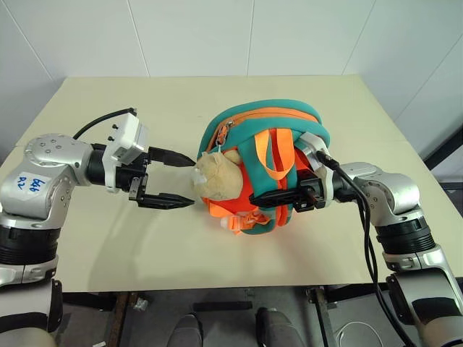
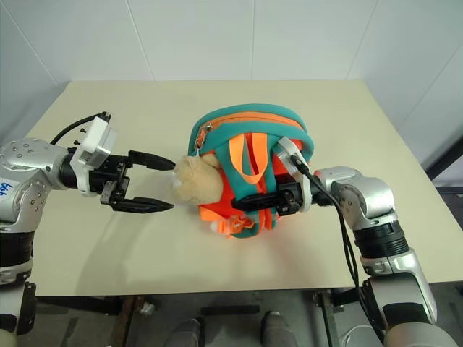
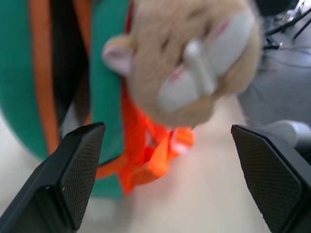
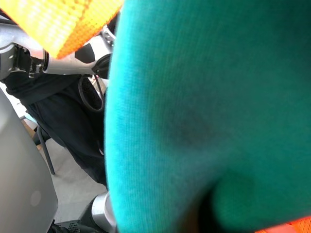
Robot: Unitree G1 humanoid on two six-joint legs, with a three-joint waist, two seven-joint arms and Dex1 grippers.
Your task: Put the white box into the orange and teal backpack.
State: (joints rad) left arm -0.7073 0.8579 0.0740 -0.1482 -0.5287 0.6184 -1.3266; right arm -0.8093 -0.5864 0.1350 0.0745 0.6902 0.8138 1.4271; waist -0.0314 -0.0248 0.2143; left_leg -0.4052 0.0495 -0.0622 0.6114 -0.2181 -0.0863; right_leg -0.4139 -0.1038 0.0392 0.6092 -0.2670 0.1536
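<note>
the cream table (image 1: pixel 108 238) carries the orange and teal backpack (image 1: pixel 268 137) in its middle, standing up, with the straps toward me. the white box i cannot see, so i cannot tell where it is. my right gripper (image 1: pixel 264 196) is closed on a teal strap (image 1: pixel 249 155) of it. my left gripper (image 1: pixel 184 179) has its fingers wide apart, holding nothing, just beside the tan plush toy (image 1: pixel 217 176).

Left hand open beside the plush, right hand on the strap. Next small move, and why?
Probably move the left hand forward and close it on the plush toy. Its fingers are spread and hold nothing, the tan plush toy sits just ahead of them, and the right hand is shut on a teal strap, keeping the bag steady.
</note>
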